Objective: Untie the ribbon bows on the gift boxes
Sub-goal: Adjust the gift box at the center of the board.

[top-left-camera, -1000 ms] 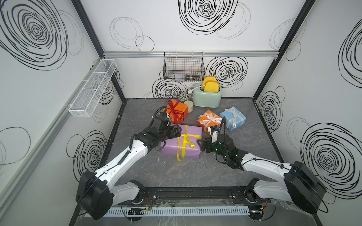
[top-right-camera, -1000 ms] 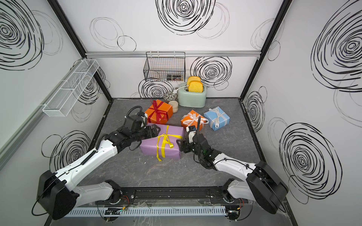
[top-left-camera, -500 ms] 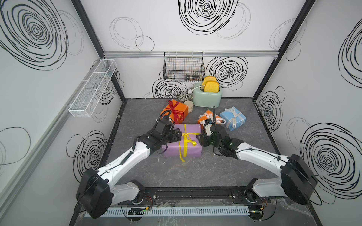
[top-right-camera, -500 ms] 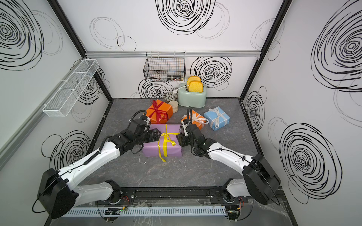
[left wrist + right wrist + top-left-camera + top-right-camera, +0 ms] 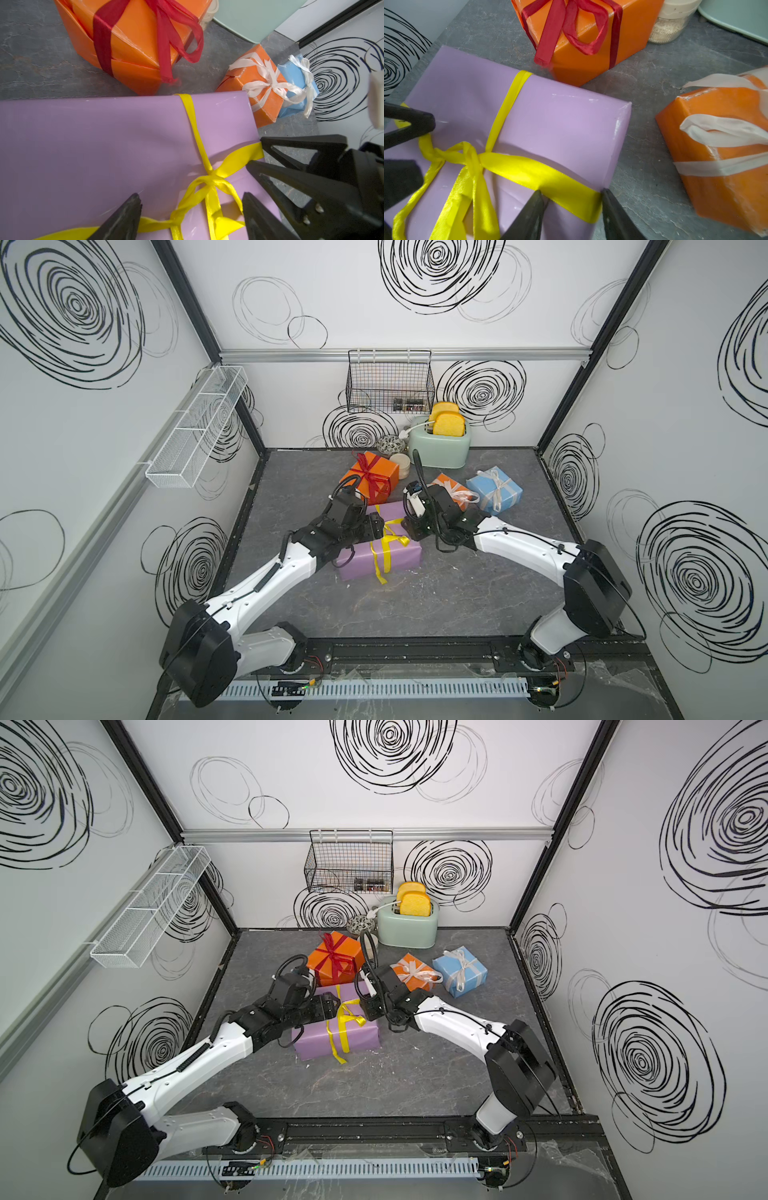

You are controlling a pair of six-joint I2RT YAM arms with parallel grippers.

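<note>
The lilac gift box (image 5: 401, 560) (image 5: 359, 1042) lies mid-floor with a yellow ribbon bow (image 5: 388, 533) (image 5: 209, 180) on top. My left gripper (image 5: 190, 199) (image 5: 379, 526) is open, its fingers straddling the bow's loops just above the lid. My right gripper (image 5: 572, 194) (image 5: 409, 531) sits at the box's right edge. Its jaws stand partly closed, and the yellow ribbon's band (image 5: 550, 182) spans the gap between them. Behind stand an orange box with a dark red bow (image 5: 376, 472), a small orange box with a white bow (image 5: 451, 487) and a light-blue box with a white bow (image 5: 494, 489).
A mint-green toaster (image 5: 440, 448) holding toast, a small jar (image 5: 400, 462) and a patterned bowl (image 5: 390, 443) stand at the back wall. A black wire basket (image 5: 388, 381) hangs above them. A white mesh shelf (image 5: 195, 427) is fixed to the left wall.
Both arms have closed in over the lilac box, which has turned and shifted. The right jaws have narrowed round the yellow ribbon at the box's edge. The left jaws stay wide.
</note>
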